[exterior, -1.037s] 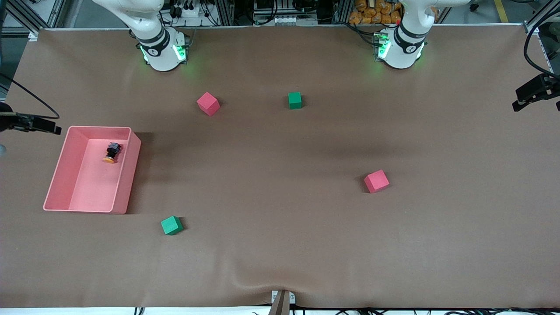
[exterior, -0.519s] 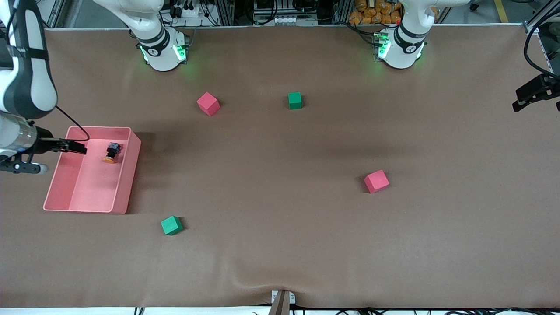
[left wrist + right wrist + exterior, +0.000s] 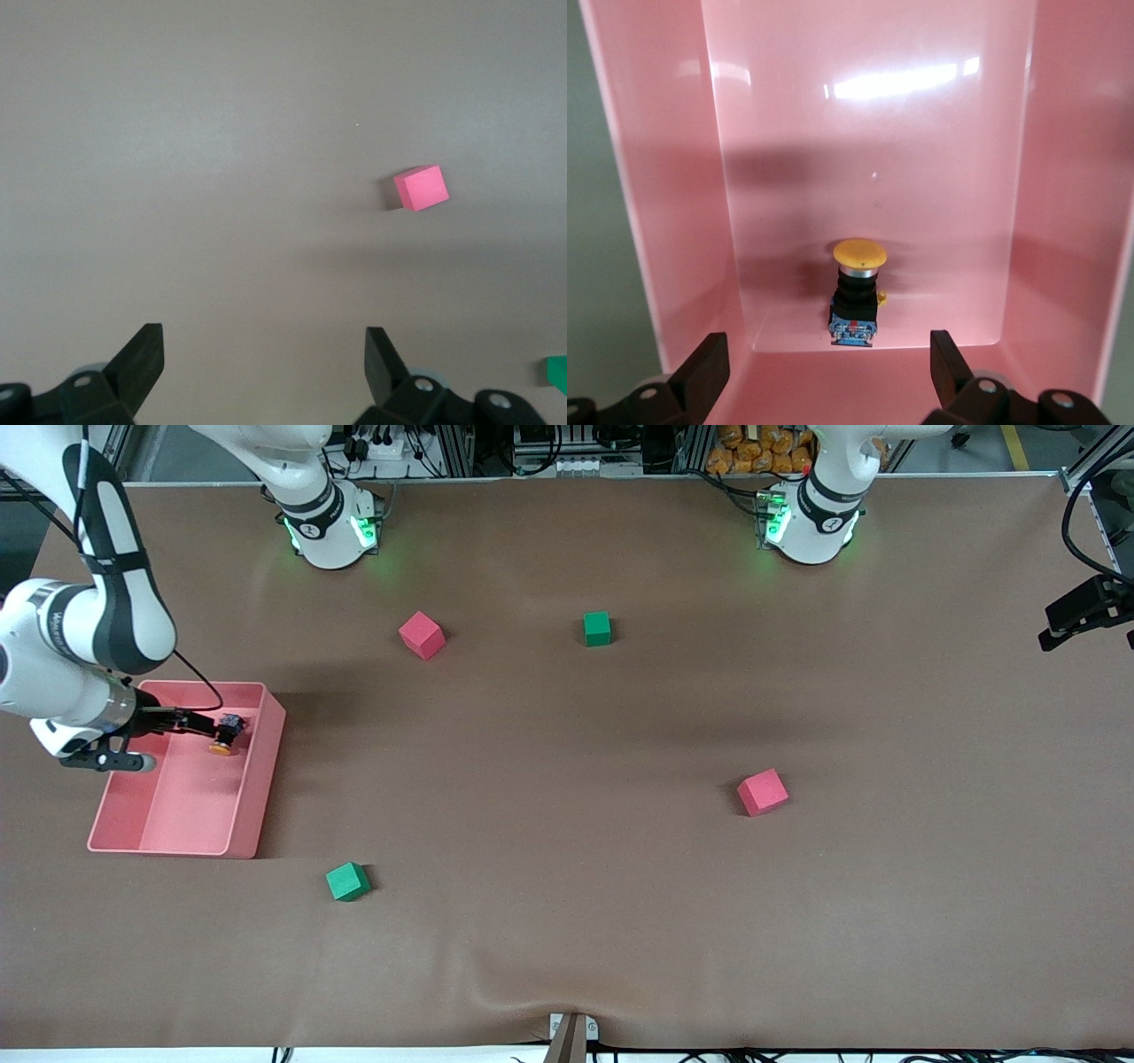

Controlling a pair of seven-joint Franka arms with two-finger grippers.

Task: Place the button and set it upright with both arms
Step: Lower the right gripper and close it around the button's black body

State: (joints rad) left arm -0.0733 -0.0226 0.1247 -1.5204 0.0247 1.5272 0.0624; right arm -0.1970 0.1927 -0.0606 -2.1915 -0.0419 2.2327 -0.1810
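A brown mat covers the tabletop (image 3: 567, 921), with a slight wrinkle at the edge nearest the front camera. Along the top of the front view runs a metal frame with cables and stacked orange items, though these are too small to name surely.

The button (image 3: 227, 733) lies on its side in a pink tray (image 3: 252, 797) at the right arm's end of the tabletop, its orange cap toward the front camera. In the right wrist view the button (image 3: 857, 297) lies near one end wall of the tray (image 3: 673, 177), whose glossy floor reflects the overhead light.

The right claw (image 3: 202, 726) hangs over the tray, just beside the button, its fingers (image 3: 704, 367) spread wide with nothing between them.

The left claw (image 3: 264, 359) is at the right edge of the front view; its own wrist view shows it released, empty, over bare mat, with a red cube (image 3: 422, 189) below it.

Four cubes sit on the mat: a red cube (image 3: 421, 635) and a green cube (image 3: 597, 628) near the arm bases, a second red cube (image 3: 763, 792) toward the left arm's end, and a green cube (image 3: 347, 881) nearer the front camera than the tray.
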